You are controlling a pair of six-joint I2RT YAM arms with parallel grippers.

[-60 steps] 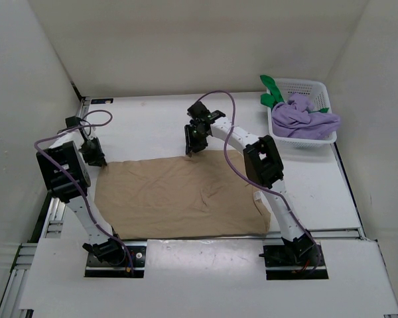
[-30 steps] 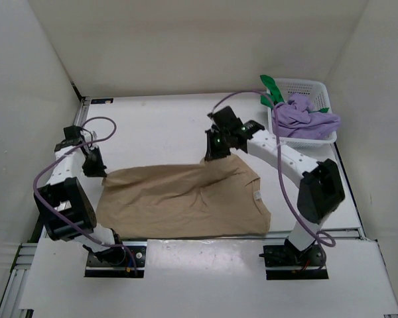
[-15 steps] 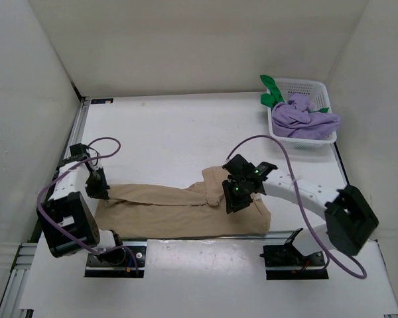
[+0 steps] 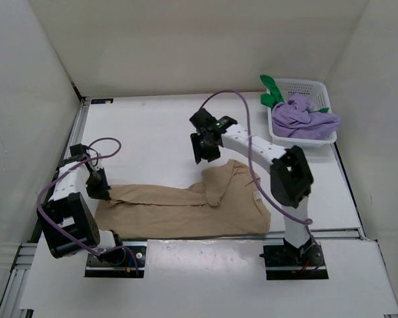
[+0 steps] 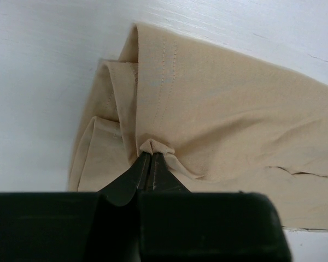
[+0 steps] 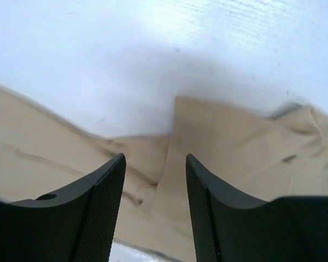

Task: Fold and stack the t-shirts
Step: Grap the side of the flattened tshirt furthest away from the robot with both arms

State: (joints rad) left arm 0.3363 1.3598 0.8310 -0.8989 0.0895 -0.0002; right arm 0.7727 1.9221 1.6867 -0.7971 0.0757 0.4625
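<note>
You have one tan t-shirt out on the table, lying as a long band near the front edge between the two arms. Its left part is narrow and doubled over, and its right part is wider and rumpled, with a loose flap reaching toward the far side. Your left claw is pressed together on a small pucker of cloth at the shirt's left end, where you can count three layered edges fanning out beside the pinch. Your right claw is spread and grips nothing; it hangs above the table at the far edge of the shirt's right part, and its wrist camera looks down between the two fingers onto tan fabric and bare white surface. At the far right corner stands one white basket, holding one crumpled purple garment and one green garment that shows at the basket's left rim.
</note>
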